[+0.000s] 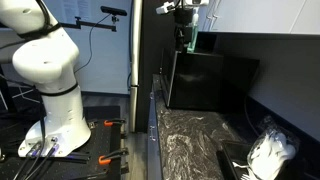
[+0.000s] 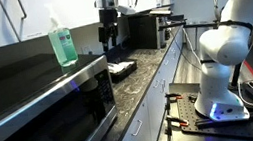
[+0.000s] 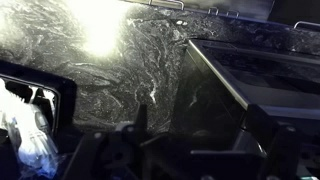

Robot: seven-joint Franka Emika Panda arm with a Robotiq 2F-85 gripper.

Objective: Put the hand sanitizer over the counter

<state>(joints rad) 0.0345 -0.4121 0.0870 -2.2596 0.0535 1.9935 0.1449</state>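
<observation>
Hand sanitizer (image 2: pixel 61 40) stands upright on the microwave (image 2: pixel 41 108), at 9 o'clock from my gripper (image 2: pixel 112 44). Fingers look spread and empty, hanging above the counter (image 2: pixel 160 60). My read: bottle not yet picked, whole move left.

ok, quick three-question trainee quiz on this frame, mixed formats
1. True or false: the green pump-top hand sanitizer bottle stands on top of the black-and-steel microwave.
2. The jaws of the gripper hold: A) the bottle, B) nothing, C) the tray.
3. Fill in: the shallow black tray lies on the dark marbled ___.

Key: 1 true; 2 B; 3 counter.
</observation>
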